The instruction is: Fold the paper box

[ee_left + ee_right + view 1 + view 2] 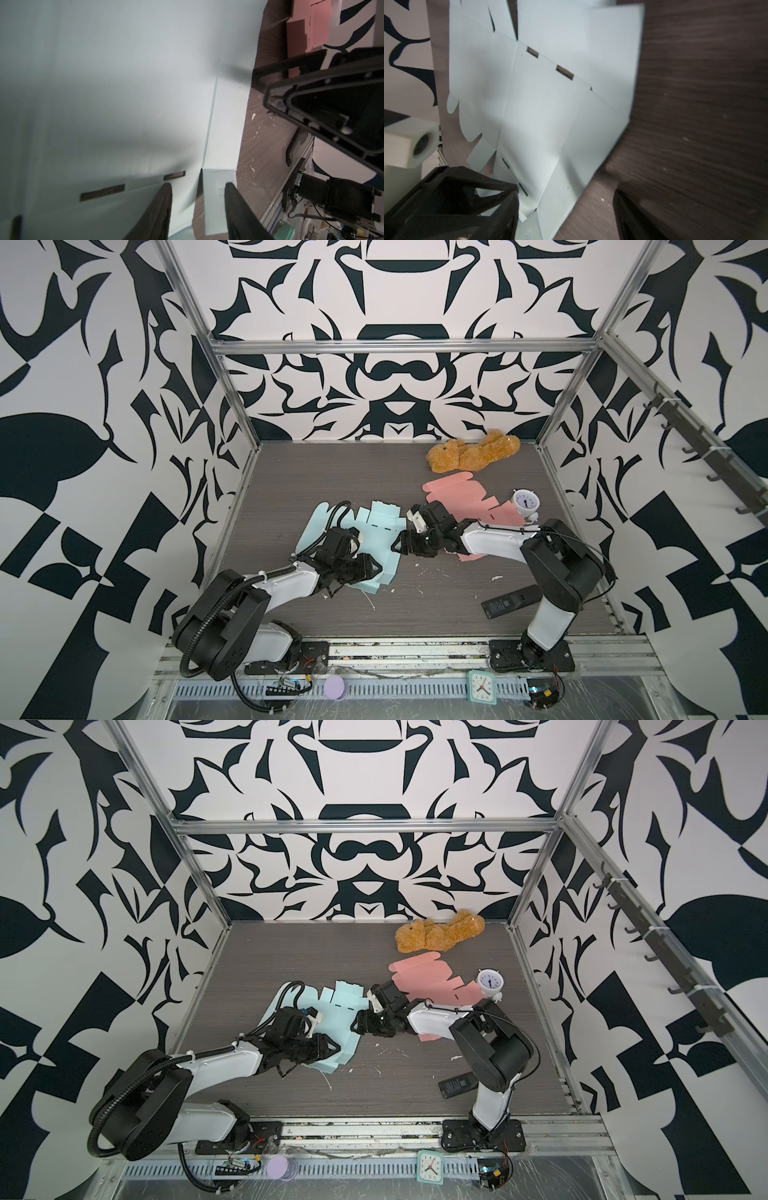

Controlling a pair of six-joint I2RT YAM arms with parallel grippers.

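Note:
The paper box is a flat light-blue cut-out sheet lying left of the table's middle. My left gripper sits low over its near right corner. In the left wrist view that gripper is open, and a small blue flap lies between its fingers. My right gripper reaches in at the sheet's right edge. In the right wrist view it is open, one finger over the blue sheet and one over bare table.
A pink flat box sheet lies partly under the right arm. A white alarm clock stands beside it and a brown teddy bear lies behind. A black remote lies near the right arm's base. White scraps dot the table's front.

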